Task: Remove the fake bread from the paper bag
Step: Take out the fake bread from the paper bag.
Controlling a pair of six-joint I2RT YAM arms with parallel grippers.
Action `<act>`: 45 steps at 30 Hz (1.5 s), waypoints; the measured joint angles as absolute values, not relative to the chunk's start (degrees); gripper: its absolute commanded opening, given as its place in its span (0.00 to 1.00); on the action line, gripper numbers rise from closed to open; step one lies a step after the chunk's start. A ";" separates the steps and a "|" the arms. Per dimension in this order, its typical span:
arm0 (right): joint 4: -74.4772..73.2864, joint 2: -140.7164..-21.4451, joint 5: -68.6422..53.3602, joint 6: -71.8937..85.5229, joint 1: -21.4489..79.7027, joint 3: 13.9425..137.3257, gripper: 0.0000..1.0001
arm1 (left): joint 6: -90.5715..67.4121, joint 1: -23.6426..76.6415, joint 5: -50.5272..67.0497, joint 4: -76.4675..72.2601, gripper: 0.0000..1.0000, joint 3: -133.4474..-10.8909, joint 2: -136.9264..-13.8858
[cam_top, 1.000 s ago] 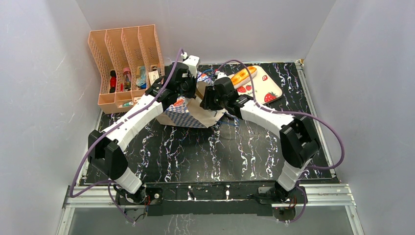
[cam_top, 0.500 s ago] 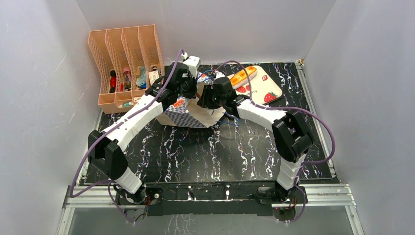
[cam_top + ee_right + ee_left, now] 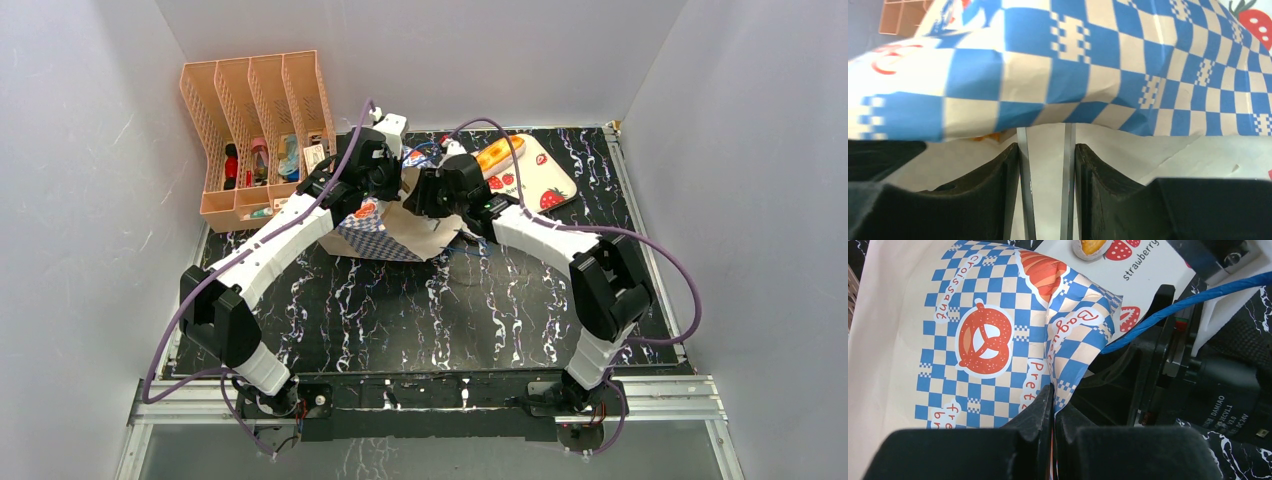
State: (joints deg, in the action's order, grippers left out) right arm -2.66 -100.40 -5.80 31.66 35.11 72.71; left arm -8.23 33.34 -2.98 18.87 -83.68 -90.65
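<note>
The left gripper [image 3: 1053,400] is pressed fully shut on the blue-and-white checkered edge of the paper bag [image 3: 988,340], pinching a fold of the paper beside the printed pretzel. The right gripper [image 3: 1046,147] has its fingers a little apart just under the bag's checkered band, with white paper showing in the narrow gap. Whether it grips that paper cannot be told.

Seen from above, both grippers meet at the bag's mouth, close to each other, and the bag lies tilted on the black marbled table [image 3: 420,310] below them. A blue cord [image 3: 1178,302] from the bag runs across the right arm's black body.

The long orange loaf [image 3: 497,155] lies outside the bag on a strawberry-printed board [image 3: 545,180], just beyond the right gripper. A peach file rack [image 3: 255,110] stands near the bag's left. The near half of the table is open.

The arms cover the bag's opening from above, and the band fills the right wrist view, so the bag's contents stay hidden; a small orange patch under the band is too blurred to name.
</note>
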 measured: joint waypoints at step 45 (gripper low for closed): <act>-17.82 -115.33 -0.99 28.58 36.49 91.05 0.00 | -7.92 32.27 -5.96 19.07 0.00 -84.79 -91.37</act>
